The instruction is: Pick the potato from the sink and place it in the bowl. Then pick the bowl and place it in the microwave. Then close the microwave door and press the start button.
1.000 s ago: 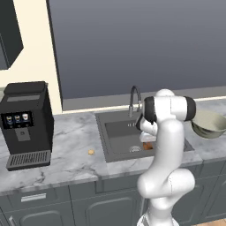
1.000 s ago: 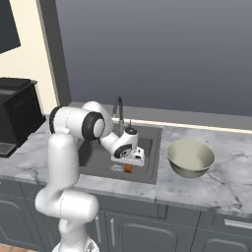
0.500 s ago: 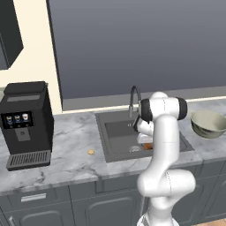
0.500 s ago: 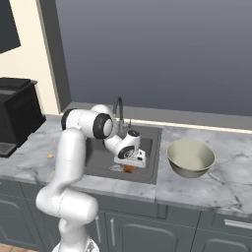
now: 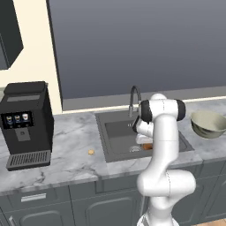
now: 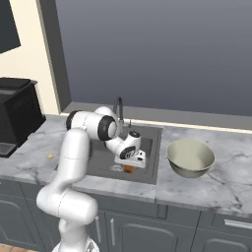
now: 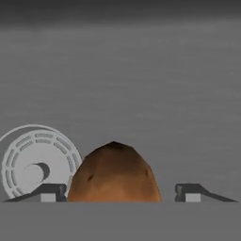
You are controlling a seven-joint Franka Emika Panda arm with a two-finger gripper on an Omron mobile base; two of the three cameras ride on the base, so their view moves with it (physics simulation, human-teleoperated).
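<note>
Orange-brown potato (image 7: 114, 173) lies on the sink (image 5: 115, 132) floor beside the drain (image 7: 36, 162), between the gripper's (image 7: 120, 192) parted tips; grasp under way; next, close and lift toward the bowl (image 6: 190, 158).

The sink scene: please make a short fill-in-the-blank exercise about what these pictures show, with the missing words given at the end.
1. In the hand view, the potato lies between the two ______ of the gripper.
2. In that view, the round metal ______ lies in the sink floor beside the potato.
3. The bowl stands on the ______, to the right of the sink.
4. Inside, the bowl is ______.

Missing words: fingertips; drain; counter; empty
</note>
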